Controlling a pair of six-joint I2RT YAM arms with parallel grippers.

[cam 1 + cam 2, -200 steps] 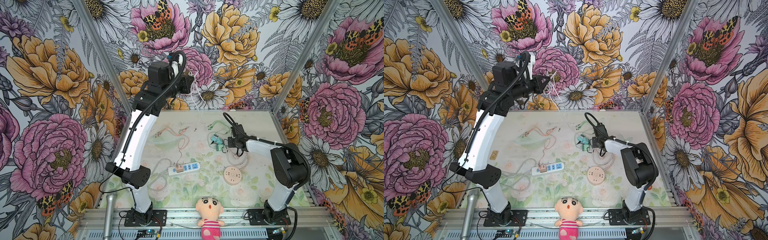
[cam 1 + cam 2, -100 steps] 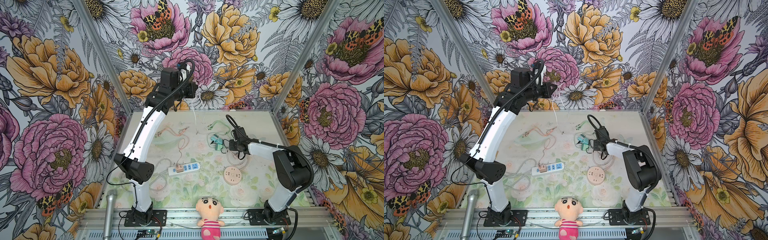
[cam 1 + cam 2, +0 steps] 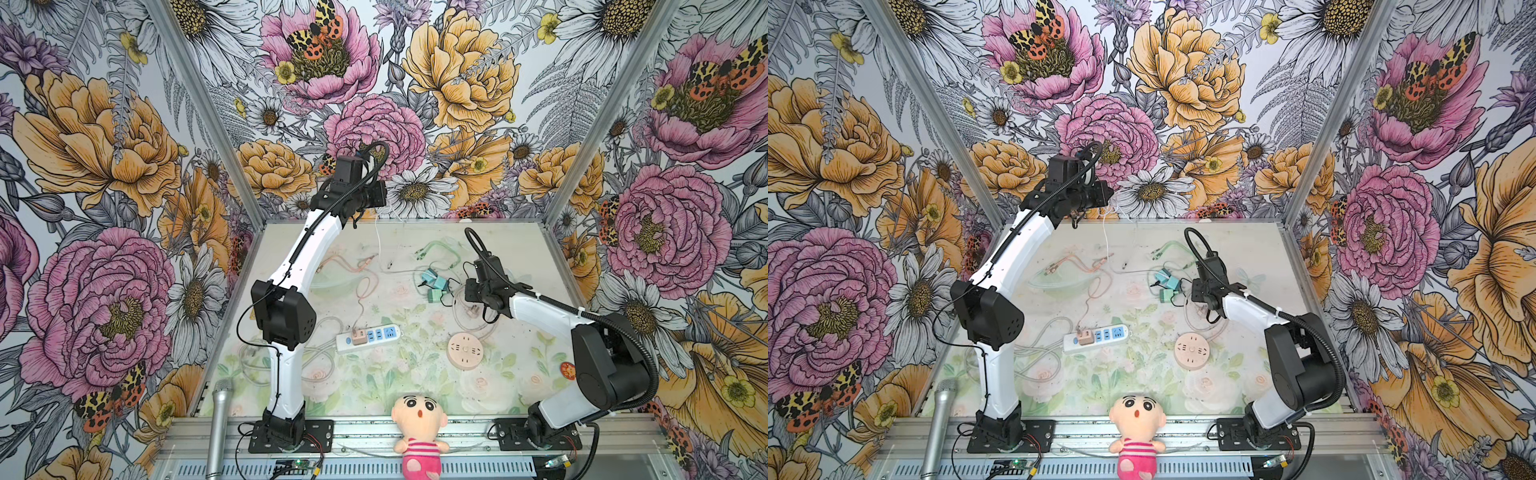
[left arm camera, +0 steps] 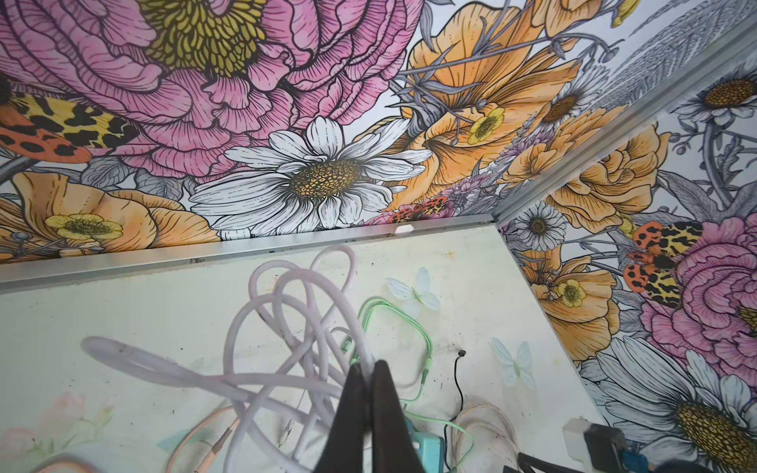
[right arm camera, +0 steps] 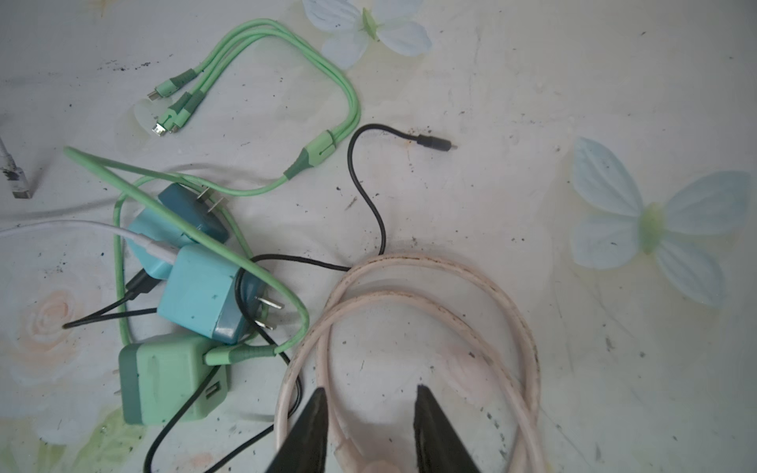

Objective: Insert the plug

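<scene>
Jaws pressed together, the left gripper (image 4: 364, 365) hangs high at the far edge with a thin white cable (image 3: 377, 232) dangling from it. The right gripper (image 5: 370, 395), jaws apart, sits low astride the pale cord (image 5: 409, 258). The plug (image 3: 471, 310) seems to lie just beside it, right of centre. Grip the plug body squarely and keep the prongs free. Carry it left to the power strip (image 3: 374, 336) or near to the round socket (image 3: 465, 350). The teal chargers (image 5: 196, 295) and green cable (image 5: 353, 104) lie tangled just to the left and could snag.

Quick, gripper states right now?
Left gripper: closed, pinching the white cable.
Right gripper: open, empty, over the cream cable loop.
</scene>
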